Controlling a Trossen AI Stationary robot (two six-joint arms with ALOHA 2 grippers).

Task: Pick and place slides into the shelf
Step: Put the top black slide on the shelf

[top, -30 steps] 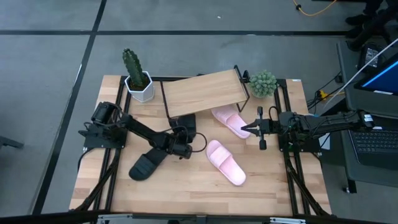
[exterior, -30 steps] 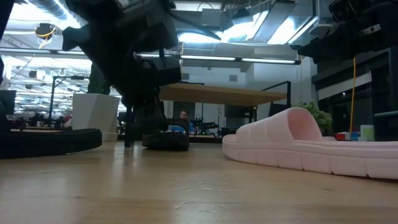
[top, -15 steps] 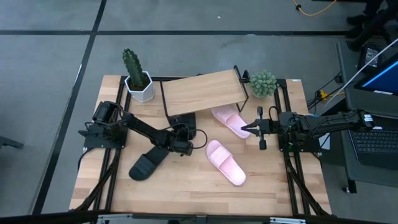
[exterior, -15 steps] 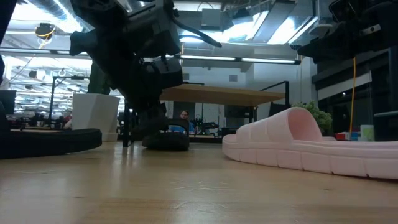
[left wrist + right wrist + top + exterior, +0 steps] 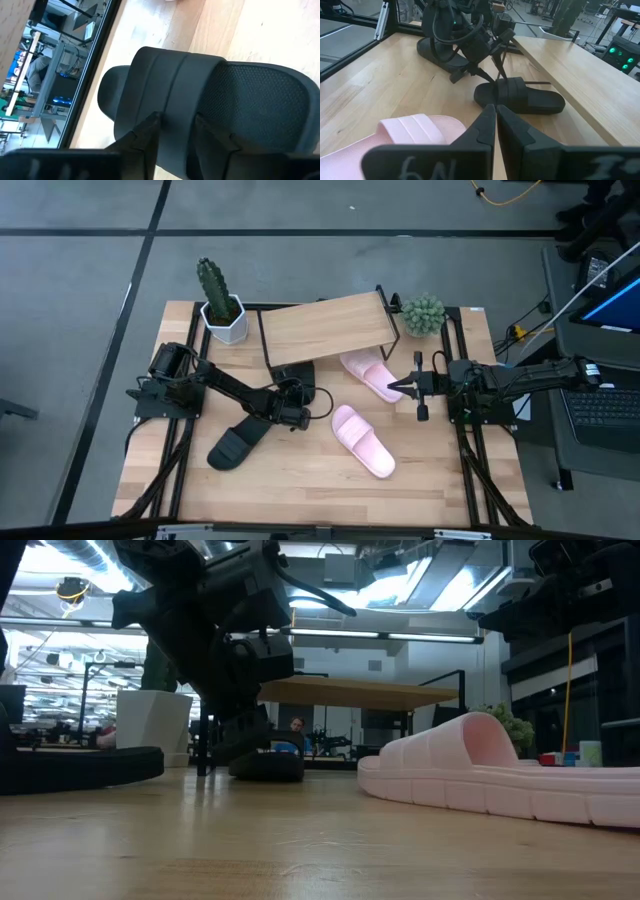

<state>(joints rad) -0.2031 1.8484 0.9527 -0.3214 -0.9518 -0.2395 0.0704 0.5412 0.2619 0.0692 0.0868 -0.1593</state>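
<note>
One black slide (image 5: 298, 373) lies on its sole at the shelf's near edge, its far part under the plank. The shelf (image 5: 325, 328) is a light plank on black wire legs. My left gripper (image 5: 297, 395) is open above this slide's strap (image 5: 170, 80). A second black slide (image 5: 238, 445) lies nearer the left. One pink slide (image 5: 362, 440) lies mid-table. The other pink slide (image 5: 370, 372) reaches partly under the shelf. My right gripper (image 5: 400, 387) is shut above that slide's near end. My left gripper (image 5: 176, 122) slants down from the table's near left, one finger over each side of the black slide's strap; I cannot tell whether they touch it. My right gripper (image 5: 495, 112) is held level well above the table, clear of the pink slide (image 5: 410, 132).
A cactus in a white pot (image 5: 220, 305) stands at the shelf's left end and a round green plant (image 5: 422, 313) at its right end. A laptop (image 5: 605, 405) sits beyond the table's right edge. Bare wood (image 5: 300, 490) runs along the near edge.
My left gripper has moved a little toward the far edge, over the black slide at the shelf. For the last half second it has kept still. The slides have not moved.
</note>
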